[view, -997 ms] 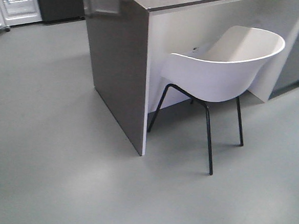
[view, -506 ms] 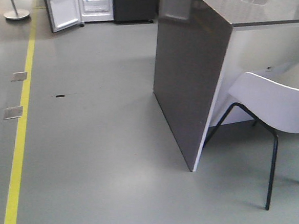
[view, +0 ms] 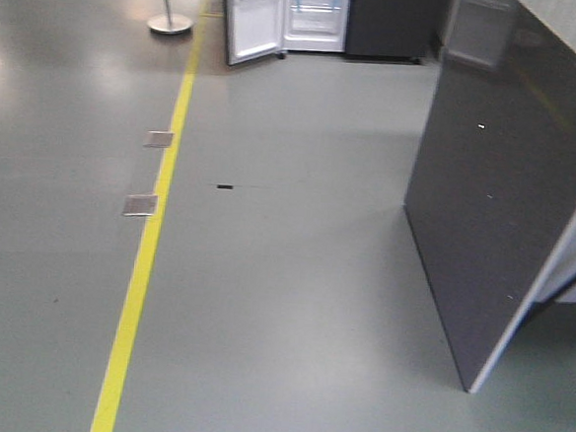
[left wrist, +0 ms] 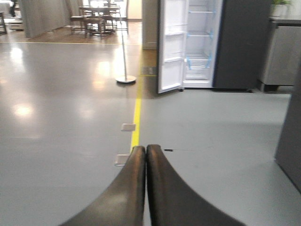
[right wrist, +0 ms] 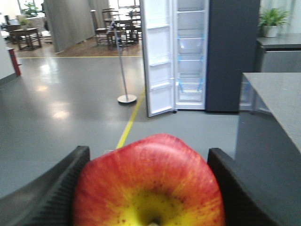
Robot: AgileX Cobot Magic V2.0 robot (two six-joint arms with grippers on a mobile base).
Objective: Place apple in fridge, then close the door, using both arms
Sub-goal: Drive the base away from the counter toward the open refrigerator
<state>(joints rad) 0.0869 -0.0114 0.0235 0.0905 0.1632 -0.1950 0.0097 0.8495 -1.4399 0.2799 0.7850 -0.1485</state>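
The apple, red streaked with yellow around its stem dimple, fills the bottom of the right wrist view. My right gripper is shut on it, one black finger on each side. My left gripper is shut on nothing, its fingertips pressed together above the grey floor. The fridge stands far ahead across the floor, its white inside with shelves showing beside a dark grey shell. The door hangs open to the left, white face with bins towards me. Both grippers are far from it.
A tall dark grey counter end panel stands close on the right. A yellow floor line runs towards the fridge, with two small floor plates beside it. A stanchion post with a round base stands left of the door.
The front view has swung left: the white chair has slid out on the right, the counter panel has moved to the right edge, and the fridge and yellow line have come into view.
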